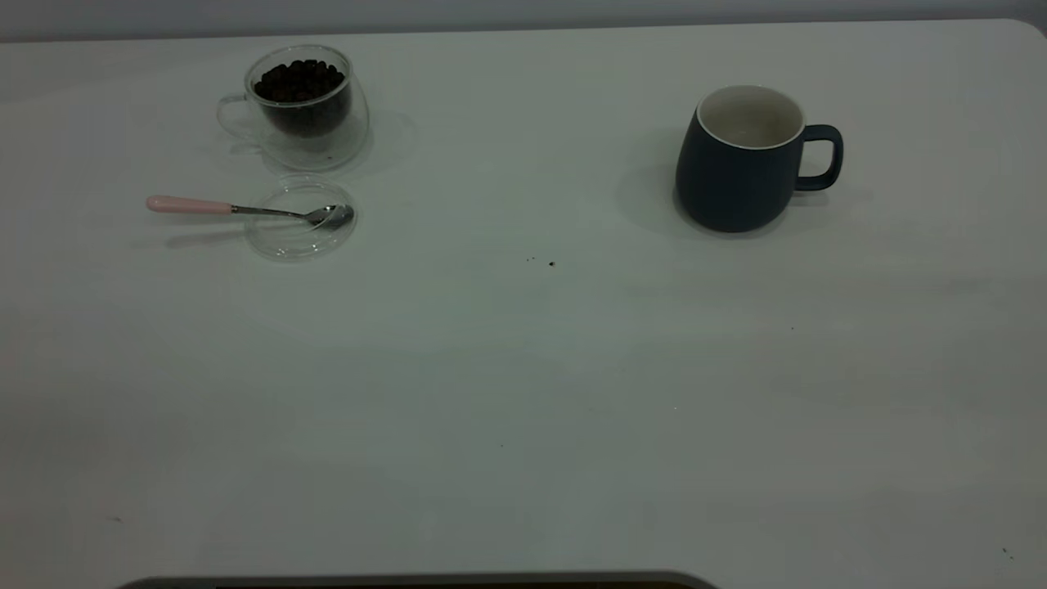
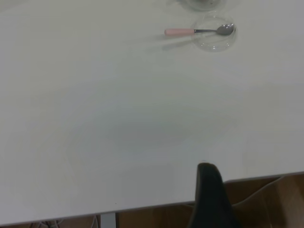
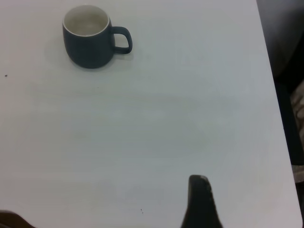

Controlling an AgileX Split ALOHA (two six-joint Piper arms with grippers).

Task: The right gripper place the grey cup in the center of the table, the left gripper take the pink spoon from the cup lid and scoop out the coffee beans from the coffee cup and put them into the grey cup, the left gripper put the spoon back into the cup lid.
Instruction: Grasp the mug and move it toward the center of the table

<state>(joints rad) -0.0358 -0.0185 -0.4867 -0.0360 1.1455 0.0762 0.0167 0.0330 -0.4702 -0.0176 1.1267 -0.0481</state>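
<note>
Nothing has been moved yet, judging by the layout. Nearest the camera, the bench (image 1: 523, 425) is bare along its near edge, and neither arm shows in the exterior view. Each wrist view shows only one dark finger: the left pincer (image 2: 209, 197) hangs over the near edge on its side, the right pincer (image 3: 199, 202) over the bench near the right edge. With a single finger visible each, I cannot tell whether either stands open or closed.

Farther back on the left lies the clear cup lid (image 1: 301, 219), with the pink spoon (image 1: 245, 209) resting across it, bowl inside the lid and pink handle jutting out over the bench towards the left edge. The spoon looks light and stiff; the overhanging handle is the obvious hold, though the thin lid may well skid.

Towards the far right stands the grey cup (image 1: 740, 164), upright and empty, handle pointing to the right edge. It is probably ceramic: heavy, rigid, glazed and slippery. The wall at the rim or the handle would be the safest grip.

At the far left sits the coffee cup (image 1: 304, 106), double-walled glass, full of beans, fragile, just beyond the lid.
</note>
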